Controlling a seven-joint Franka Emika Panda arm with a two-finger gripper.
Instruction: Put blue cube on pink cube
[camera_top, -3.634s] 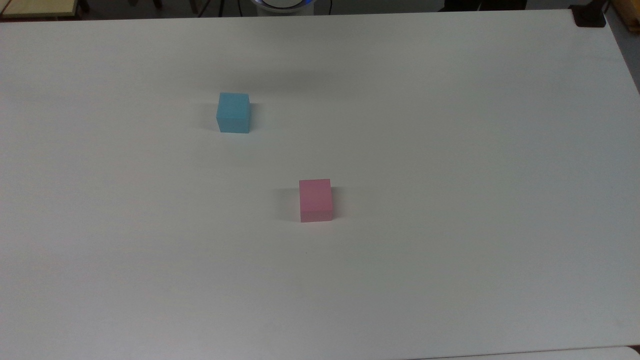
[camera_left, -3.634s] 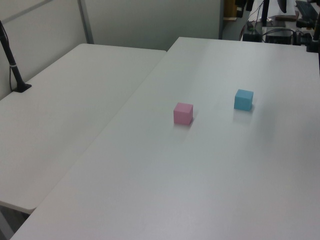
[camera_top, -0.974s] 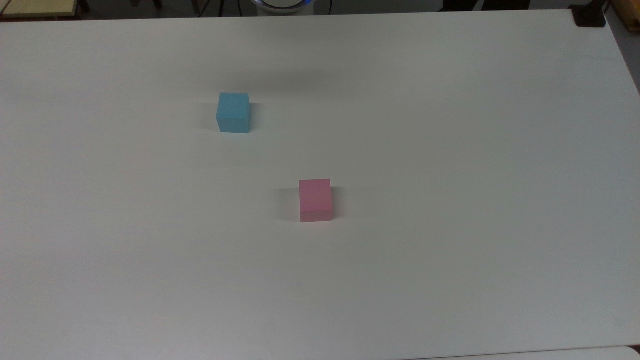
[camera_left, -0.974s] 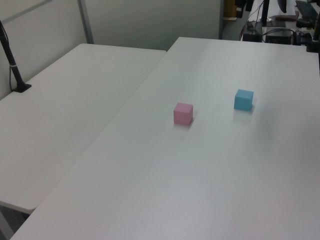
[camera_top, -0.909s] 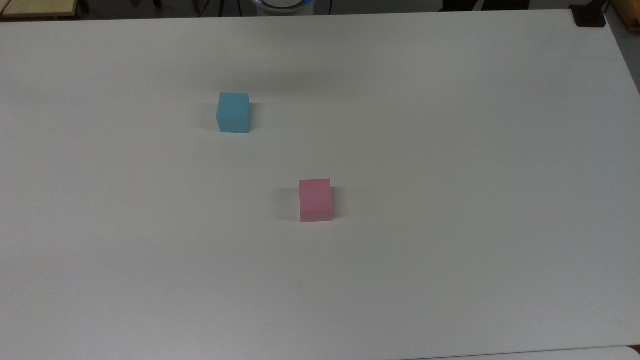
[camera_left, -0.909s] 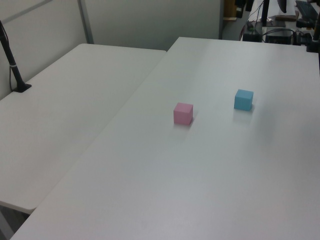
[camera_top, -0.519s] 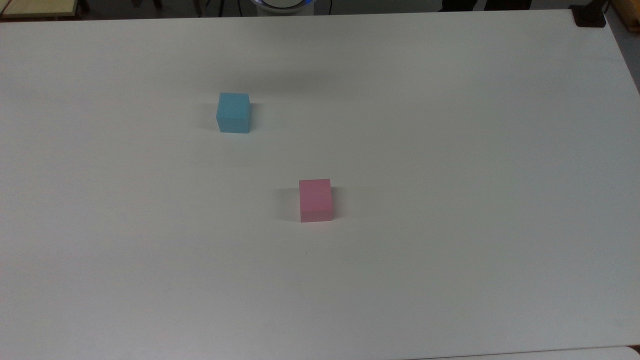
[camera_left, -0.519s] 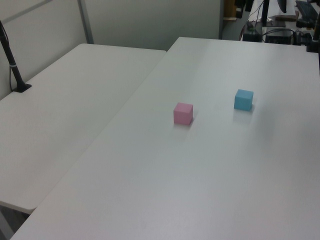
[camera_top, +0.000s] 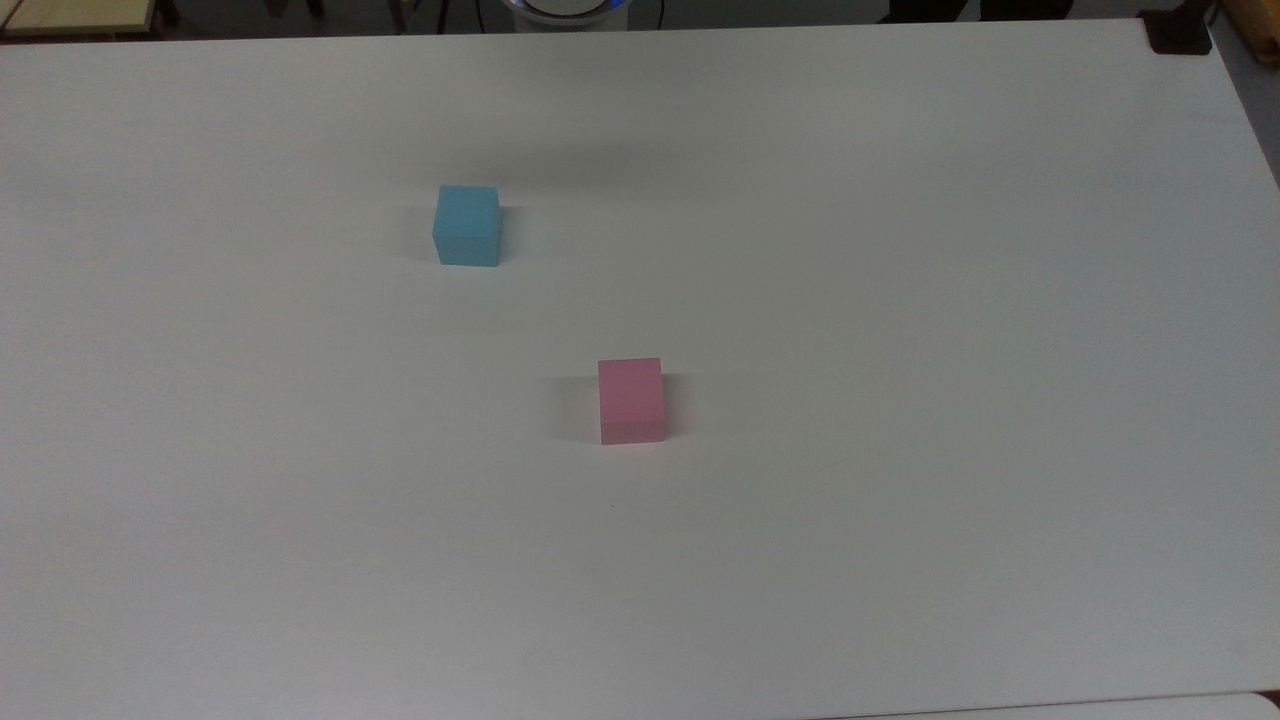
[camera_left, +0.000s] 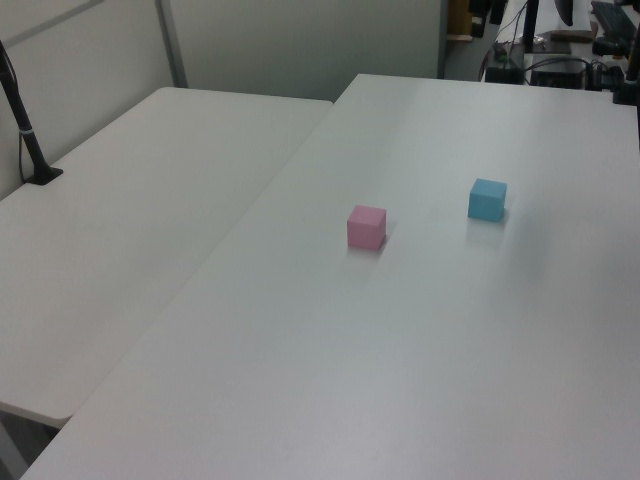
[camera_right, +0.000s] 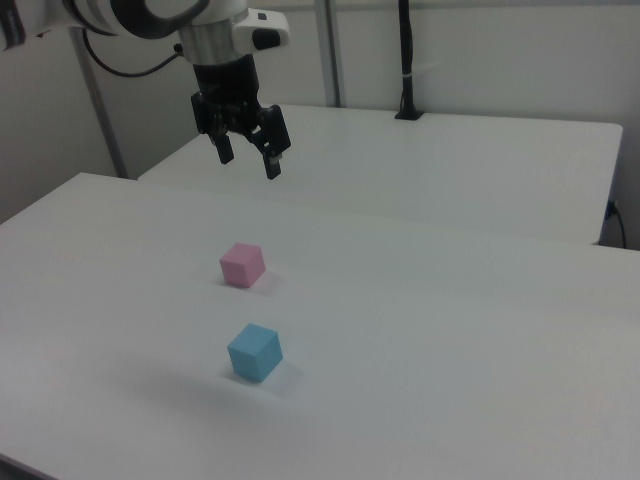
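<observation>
The blue cube (camera_top: 467, 226) (camera_left: 487, 200) (camera_right: 255, 352) rests alone on the white table (camera_top: 900, 300). The pink cube (camera_top: 631, 400) (camera_left: 366, 227) (camera_right: 242, 265) sits apart from it, nearer the table's middle. In the right view my gripper (camera_right: 249, 162) hangs high above the table, over the region behind the pink cube, its two black fingers spread open with nothing between them. It touches neither cube.
A second white table (camera_left: 130, 200) adjoins the work table along one long edge. A black post (camera_left: 22, 125) (camera_right: 405, 60) is clamped at that table's far side. Cables and equipment (camera_left: 560, 55) sit beyond the table's end in the left view.
</observation>
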